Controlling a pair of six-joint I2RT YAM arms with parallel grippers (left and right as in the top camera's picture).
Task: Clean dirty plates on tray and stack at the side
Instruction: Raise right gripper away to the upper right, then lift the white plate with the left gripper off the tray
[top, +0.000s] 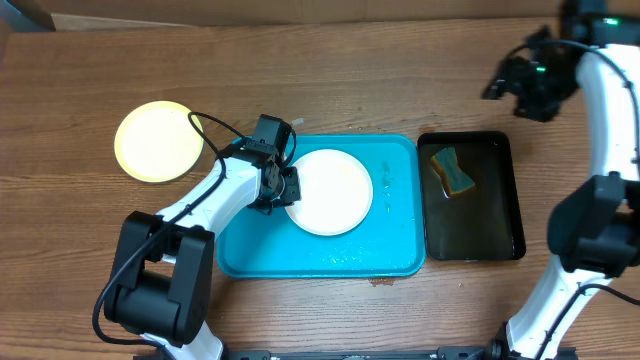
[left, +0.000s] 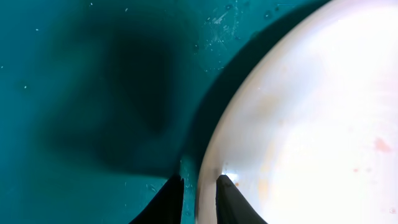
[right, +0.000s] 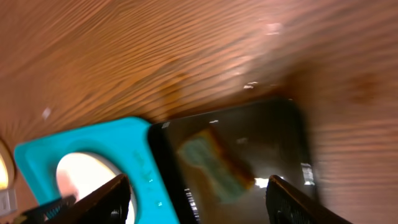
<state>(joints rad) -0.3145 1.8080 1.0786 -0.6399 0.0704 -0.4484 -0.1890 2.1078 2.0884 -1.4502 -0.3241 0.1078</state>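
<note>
Left jaws astride white plate (left: 298, 118) rim; sponge tray (top: 495, 215) alongside

the overhead view looked straight down on the whole counter (top: 330, 70). the left wrist view sat very close over the tray (left: 62, 93), at the plate (left: 311, 112) rim. the right wrist view looked down slantwise from far off. all three shared tray and plate.

- Turquoise tray (top: 400, 255): flat, mid-table, near the front edge.
- White plate (top: 335, 195): flat in the tray's middle, faint orange-red specks.
- Pale yellow-green plate (top: 155, 140): flat on the table, towards its left edge.
</note>
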